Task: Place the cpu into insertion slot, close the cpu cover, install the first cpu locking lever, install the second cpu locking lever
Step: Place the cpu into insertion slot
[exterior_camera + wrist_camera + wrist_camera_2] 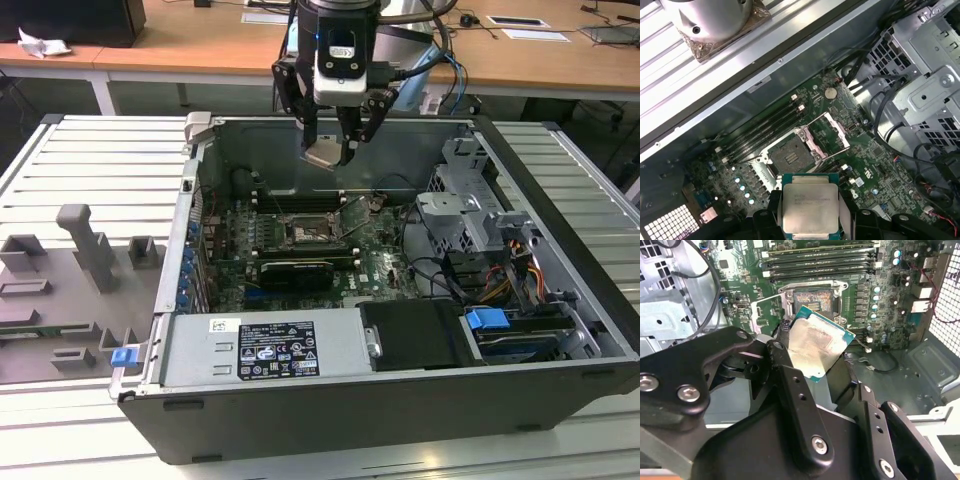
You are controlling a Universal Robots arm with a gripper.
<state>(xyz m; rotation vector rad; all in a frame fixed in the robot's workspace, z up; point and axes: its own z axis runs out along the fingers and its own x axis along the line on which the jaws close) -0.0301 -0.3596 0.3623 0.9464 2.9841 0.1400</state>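
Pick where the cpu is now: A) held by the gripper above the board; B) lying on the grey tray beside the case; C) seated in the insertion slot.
A: the gripper holds the cpu in the air, and the insertion slot below lies bare, its cpu cover raised.

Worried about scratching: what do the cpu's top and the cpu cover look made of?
The cpu: dull silver-tan metal top, matte, smudged in the second wrist view; green board-like edge beneath. The cpu cover, in the first wrist view: probably bare metal, silvery with bright glints.
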